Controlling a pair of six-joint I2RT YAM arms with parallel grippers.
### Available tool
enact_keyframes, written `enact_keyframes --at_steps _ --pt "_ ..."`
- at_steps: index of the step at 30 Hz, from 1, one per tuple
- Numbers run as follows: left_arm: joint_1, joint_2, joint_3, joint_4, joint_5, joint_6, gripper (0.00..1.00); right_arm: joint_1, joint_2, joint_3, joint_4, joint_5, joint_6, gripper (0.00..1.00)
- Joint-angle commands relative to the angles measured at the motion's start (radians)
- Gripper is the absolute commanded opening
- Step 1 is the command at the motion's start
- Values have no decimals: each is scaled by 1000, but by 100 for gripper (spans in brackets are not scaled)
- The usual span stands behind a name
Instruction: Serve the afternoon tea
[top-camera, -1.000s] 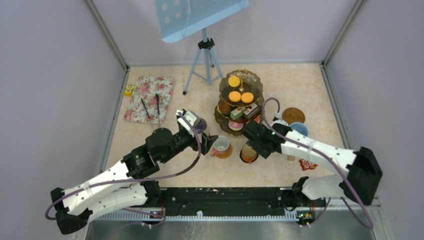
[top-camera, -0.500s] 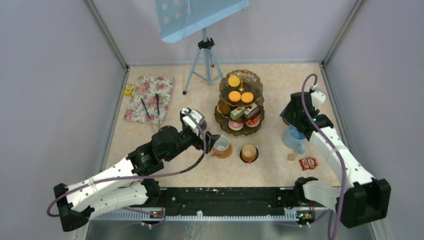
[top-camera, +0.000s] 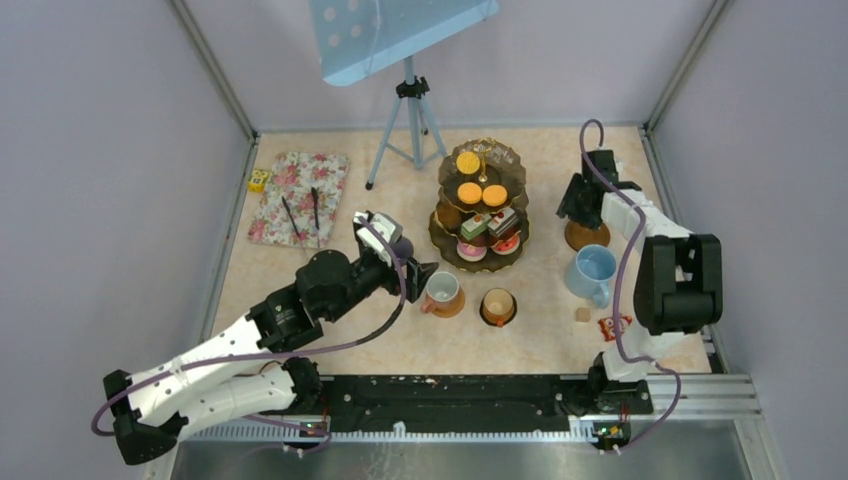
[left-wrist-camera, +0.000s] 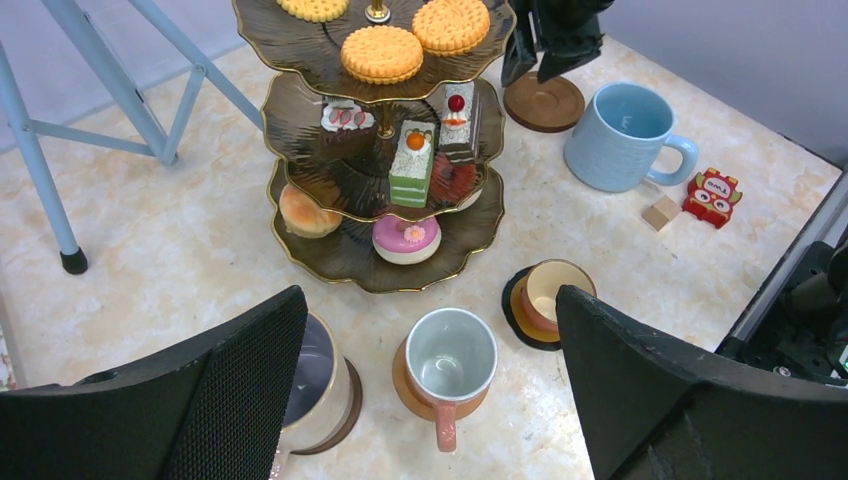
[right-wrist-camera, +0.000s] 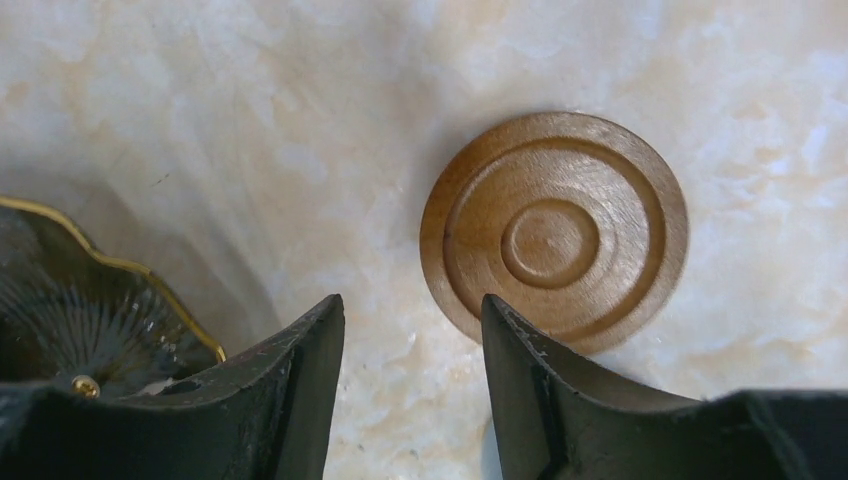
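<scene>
- Right wrist view showed the right claw released, hanging near the coaster beside the stand.
- It looked stiff, light and thin; its rim seemed the best hold.

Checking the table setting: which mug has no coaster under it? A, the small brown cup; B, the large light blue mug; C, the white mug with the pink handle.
B: the large light blue mug sits directly on the table, and the round brown wooden coaster beside it lies bare.

The marbled table is carrying a tiered stand, floral mat, tripod, blue mug and bare wooden coaster.
</scene>
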Motion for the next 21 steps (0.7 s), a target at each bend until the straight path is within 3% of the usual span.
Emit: enact_keyframes --at_steps 1,13,21 --pt "4 -28 42 11 -28 -21 99 -6 93 79 38 -57 -35 51" --pt "4 -37 46 -2 -42 -19 99 -5 209 85 48 -64 -15 46" --pt "4 -30 43 10 -36 -11 99 37 183 44 39 -123 -24 35"
